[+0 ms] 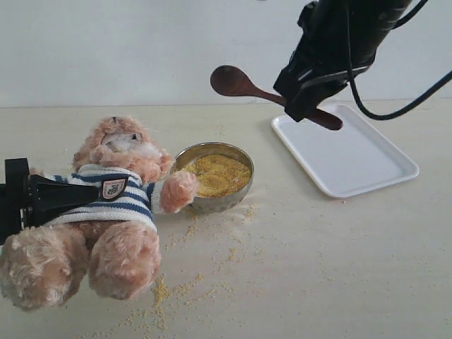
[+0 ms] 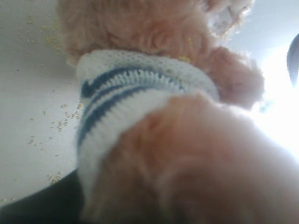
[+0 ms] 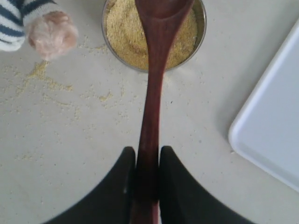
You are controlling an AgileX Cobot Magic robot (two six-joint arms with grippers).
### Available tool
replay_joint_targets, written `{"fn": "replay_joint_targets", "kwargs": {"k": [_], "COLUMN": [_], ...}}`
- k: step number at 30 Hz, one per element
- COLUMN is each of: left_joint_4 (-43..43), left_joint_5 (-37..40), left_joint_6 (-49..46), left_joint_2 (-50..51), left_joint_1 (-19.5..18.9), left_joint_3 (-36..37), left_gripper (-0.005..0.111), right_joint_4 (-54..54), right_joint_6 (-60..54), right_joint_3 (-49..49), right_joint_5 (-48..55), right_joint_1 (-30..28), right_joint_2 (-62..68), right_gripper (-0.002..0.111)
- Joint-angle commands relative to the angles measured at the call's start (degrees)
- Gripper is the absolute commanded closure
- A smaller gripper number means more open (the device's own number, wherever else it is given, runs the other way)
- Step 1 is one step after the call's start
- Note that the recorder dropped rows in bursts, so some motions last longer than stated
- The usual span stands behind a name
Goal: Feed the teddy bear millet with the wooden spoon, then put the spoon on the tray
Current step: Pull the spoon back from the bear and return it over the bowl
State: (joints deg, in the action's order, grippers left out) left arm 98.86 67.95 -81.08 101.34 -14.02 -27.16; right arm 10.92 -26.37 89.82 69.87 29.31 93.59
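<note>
- The wooden spoon (image 1: 236, 82) (image 3: 152, 107) hangs in the air, pinched at its handle between the two dark fingers (image 3: 122, 179) of the right gripper (image 1: 300, 106) (image 3: 147, 150), which are pressed tight against it on either side
- Its long axis runs straight out from that gripper: the oval bowl points away from the fingers toward the bear's side and sits a little higher, while the short handle end sticks out behind the fingers and slopes down
- In the right wrist view the spoon's bowl is above the millet (image 1: 217, 174) (image 3: 124, 32), heaped in a round metal bowl (image 1: 220, 203) on the table (image 1: 318, 268) below and ahead of the gripper
- The white tray (image 1: 353, 159) (image 3: 275, 140) lies under and behind the gripper, beside the metal bowl but apart from it; the spoon's handle end is above its near corner
- A black cable (image 1: 395, 109) loops from the right arm over the tray
- The teddy bear (image 1: 120, 212) (image 2: 140, 93) (image 3: 49, 32) reclines beyond the metal bowl from the gripper, face up, one paw near the bowl's rim
- Loose grains (image 1: 164, 289) lie scattered between the bear's legs and the bowl
- The left gripper (image 1: 78, 192) clasps the bear's torso, one dark finger pressed across the striped shirt, the other hidden behind it
</note>
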Motion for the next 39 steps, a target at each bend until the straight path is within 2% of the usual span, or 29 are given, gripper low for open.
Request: {"fn": "replay_joint_targets", "kwargs": {"k": [1, 8, 13, 22, 27, 32, 39], "left_joint_4": [1.08, 1.08, 1.08, 1.08, 1.08, 1.08, 1.08], "left_joint_5": [2.01, 2.01, 2.01, 2.01, 2.01, 2.01, 2.01], "left_joint_6": [-0.38, -1.85, -1.97, 0.05, 1.55, 5.57, 9.62], "left_joint_2": [-0.15, -0.15, -0.15, -0.15, 0.2, 0.45, 1.33], "left_joint_1": [-0.1, -0.1, -0.1, -0.1, -0.1, -0.1, -0.1], "left_joint_3": [0.11, 0.11, 0.11, -2.34, -4.62, -6.96, -10.58], "left_gripper": [0.102, 0.102, 0.102, 0.102, 0.102, 0.102, 0.102], "right_joint_4": [-1.73, -1.23, -5.37, -10.23, -20.84, -26.25, -37.78], "right_joint_6": [-0.31, -6.61, -8.4, -17.43, -17.37, -16.53, -11.24], "right_joint_3": [-4.73, -5.96, -5.96, -5.86, -5.86, -5.86, -5.86], "right_joint_5": [-1.56, -11.31, -19.17, -26.28, -25.7, -26.06, -25.15], "right_joint_1": [-0.23, -0.23, -0.23, 0.32, 3.58, 6.33, 8.95], "right_joint_2": [-0.36, -0.24, 0.07, 5.91, 9.43, 10.48, 13.05], "right_gripper": [0.108, 0.108, 0.108, 0.108, 0.108, 0.108, 0.108]}}
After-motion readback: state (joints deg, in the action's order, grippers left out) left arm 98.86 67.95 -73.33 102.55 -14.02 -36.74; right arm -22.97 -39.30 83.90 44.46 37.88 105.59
